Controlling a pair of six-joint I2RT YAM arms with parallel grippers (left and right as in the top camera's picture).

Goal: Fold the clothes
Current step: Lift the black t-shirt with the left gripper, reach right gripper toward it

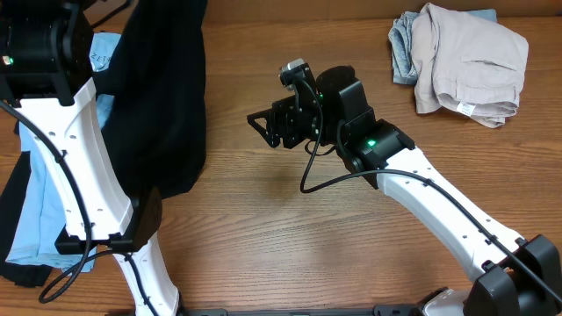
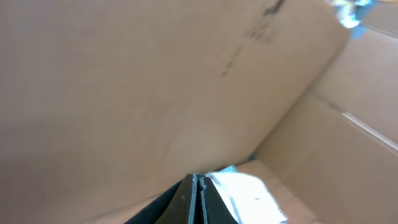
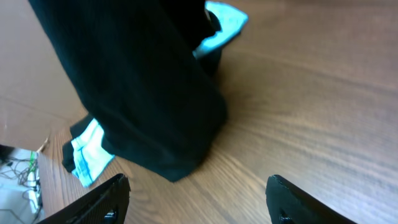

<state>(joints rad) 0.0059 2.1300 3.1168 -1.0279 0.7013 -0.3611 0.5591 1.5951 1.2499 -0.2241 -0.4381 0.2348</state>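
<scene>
The black T-shirt hangs in a long drape at the table's left, its lower end hanging free above the wood. In the left wrist view my left gripper is shut on the black cloth, with pale cloth on the table beyond the jaws. My right gripper is open and empty over the table's middle, right of the hanging shirt. In the right wrist view the gripper faces the black shirt. The light blue T-shirt lies under my left arm and also shows in the right wrist view.
A pile of beige clothes lies at the back right with a grey-blue garment under its left side. Brown cardboard panels fill the left wrist view. The left arm's white links stand at the front left.
</scene>
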